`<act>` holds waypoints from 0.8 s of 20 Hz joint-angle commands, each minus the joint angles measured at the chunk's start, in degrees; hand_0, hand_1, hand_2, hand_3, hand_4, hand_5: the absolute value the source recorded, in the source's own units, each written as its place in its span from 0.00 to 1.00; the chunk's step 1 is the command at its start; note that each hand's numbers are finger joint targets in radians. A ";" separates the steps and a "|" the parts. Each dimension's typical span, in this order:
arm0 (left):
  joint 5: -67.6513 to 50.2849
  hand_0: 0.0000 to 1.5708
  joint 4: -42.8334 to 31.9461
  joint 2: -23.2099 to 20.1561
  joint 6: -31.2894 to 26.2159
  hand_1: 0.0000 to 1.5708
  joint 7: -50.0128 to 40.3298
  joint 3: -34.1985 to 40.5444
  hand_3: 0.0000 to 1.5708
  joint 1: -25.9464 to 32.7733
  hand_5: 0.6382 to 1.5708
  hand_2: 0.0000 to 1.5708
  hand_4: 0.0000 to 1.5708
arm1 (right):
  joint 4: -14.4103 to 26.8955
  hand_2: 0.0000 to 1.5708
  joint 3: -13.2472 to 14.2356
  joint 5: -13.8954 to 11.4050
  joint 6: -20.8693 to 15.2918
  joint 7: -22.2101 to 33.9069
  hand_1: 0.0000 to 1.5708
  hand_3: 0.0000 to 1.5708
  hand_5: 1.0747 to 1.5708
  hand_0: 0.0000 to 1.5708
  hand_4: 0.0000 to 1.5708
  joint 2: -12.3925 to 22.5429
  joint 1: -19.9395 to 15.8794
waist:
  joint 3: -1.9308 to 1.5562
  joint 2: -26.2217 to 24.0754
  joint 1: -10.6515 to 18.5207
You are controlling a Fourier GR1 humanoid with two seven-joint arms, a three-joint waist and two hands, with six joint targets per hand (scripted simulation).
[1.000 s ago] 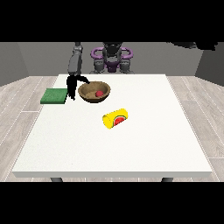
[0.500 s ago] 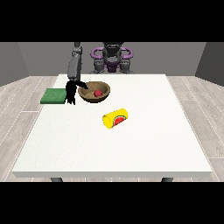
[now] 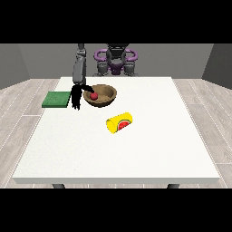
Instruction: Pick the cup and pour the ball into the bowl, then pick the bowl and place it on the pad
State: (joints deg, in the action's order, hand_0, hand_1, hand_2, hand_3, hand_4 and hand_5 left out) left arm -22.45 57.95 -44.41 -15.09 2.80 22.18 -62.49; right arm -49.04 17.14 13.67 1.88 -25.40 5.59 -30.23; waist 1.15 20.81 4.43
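Looking across the table: we saw a brown wooden bowl (image 3: 101, 95) holding a small red ball (image 3: 94, 95).
Hand: the black hand at the view's left (image 3: 76, 97) sat at the bowl's rim; we could not tell its grip.
Cup: a yellow cup with a watermelon-slice print (image 3: 119, 123) lay on its side, apart.
Pad: a green square pad (image 3: 56, 99) was just beside the hand.
Risk: we judged a tilted lift could spill the ball.

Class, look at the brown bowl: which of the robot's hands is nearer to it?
The right hand. It shows at the view's left, against the rim of the bowl. The other hand does not show over the table at all.
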 commanded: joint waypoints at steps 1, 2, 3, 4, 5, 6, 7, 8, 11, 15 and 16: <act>0.14 0.00 0.03 1.70 -0.09 0.00 -0.07 -1.27 0.00 0.41 0.97 0.00 0.00 | 3.40 0.00 -2.96 -2.40 -5.69 4.92 0.00 0.00 1.00 0.00 0.28 -4.70 -2.52 | -1.14 -0.67 2.37; -0.27 0.00 -1.47 -1.20 -1.35 0.00 0.08 0.01 0.00 -1.62 0.96 0.00 0.00 | 2.65 0.00 -2.58 -2.23 -6.72 6.33 0.00 0.00 1.00 0.00 0.28 -3.87 -4.96 | -1.13 1.51 2.62; -0.55 0.00 -1.29 -0.74 -0.79 0.00 -1.02 -0.30 0.00 -2.59 0.96 0.00 0.00 | 2.93 0.00 -2.68 -2.35 -8.32 7.24 0.00 0.00 1.00 0.00 0.28 -4.79 -6.24 | -1.15 1.39 3.24; -0.71 0.00 -1.09 0.39 -0.38 0.00 -0.43 -0.57 0.00 -3.31 0.97 0.00 0.00 | 3.22 0.00 -4.66 -1.90 -9.74 6.24 0.00 0.00 1.00 0.00 0.28 -5.42 -6.11 | -1.17 1.79 3.78; -1.80 0.00 -1.02 -1.34 -2.54 0.00 -0.86 0.44 0.00 -1.98 0.97 0.00 0.00 | 3.92 0.00 -3.12 -2.95 -8.61 2.86 0.00 0.00 1.00 0.00 0.27 -5.44 -3.03 | -1.17 2.42 4.37; -2.31 0.00 0.18 0.07 -3.24 0.00 -1.29 -0.55 0.00 -1.90 0.96 0.00 0.00 | 4.77 0.00 -1.58 -2.46 -10.65 6.36 0.00 0.00 1.00 0.00 0.26 -3.83 -6.00 | -1.17 2.22 6.32; -1.39 0.00 -1.42 -2.58 -3.47 0.00 -0.85 0.25 0.00 -2.23 0.96 0.00 0.00 | 3.92 0.00 -2.94 -3.12 -10.70 5.36 0.00 0.00 0.99 0.00 0.27 -5.45 -3.74 | -1.15 2.66 4.44; -1.00 0.00 -0.89 -2.92 -1.63 0.00 0.12 0.94 0.00 -3.66 0.96 0.00 0.00 | 4.52 0.00 -1.42 -1.72 -11.80 7.10 0.00 0.00 0.96 0.00 0.31 -5.45 -4.23 | -1.18 4.78 3.94; -1.31 0.00 -1.16 -1.43 -2.72 0.00 1.12 0.75 0.00 -0.57 0.97 0.00 0.00 | 3.90 1.00 -3.84 -5.34 -11.50 9.92 1.00 1.00 0.68 1.00 0.70 -2.39 0.22 | -1.09 2.01 3.36; -2.30 0.00 -5.02 -2.38 -3.56 0.00 -0.32 1.70 0.00 -1.15 0.97 0.00 0.00 | 2.03 1.00 -7.94 -12.95 -18.29 16.21 1.00 1.00 0.75 1.00 0.75 1.18 -1.07 | -1.00 -1.08 2.42; -2.22 0.00 -5.40 -3.74 -3.81 0.00 -1.93 1.78 0.00 -0.76 0.97 0.00 0.00 | 2.50 1.00 -8.08 -13.46 -17.96 16.05 1.00 1.00 0.77 1.00 0.74 1.83 0.71 | -1.05 -2.43 2.15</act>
State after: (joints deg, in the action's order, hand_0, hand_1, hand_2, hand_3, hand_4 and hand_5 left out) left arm -24.28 54.66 -46.62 -18.06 2.02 23.25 -63.69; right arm -50.19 10.58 3.35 -14.17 -16.20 4.98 -31.11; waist 1.45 19.21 7.28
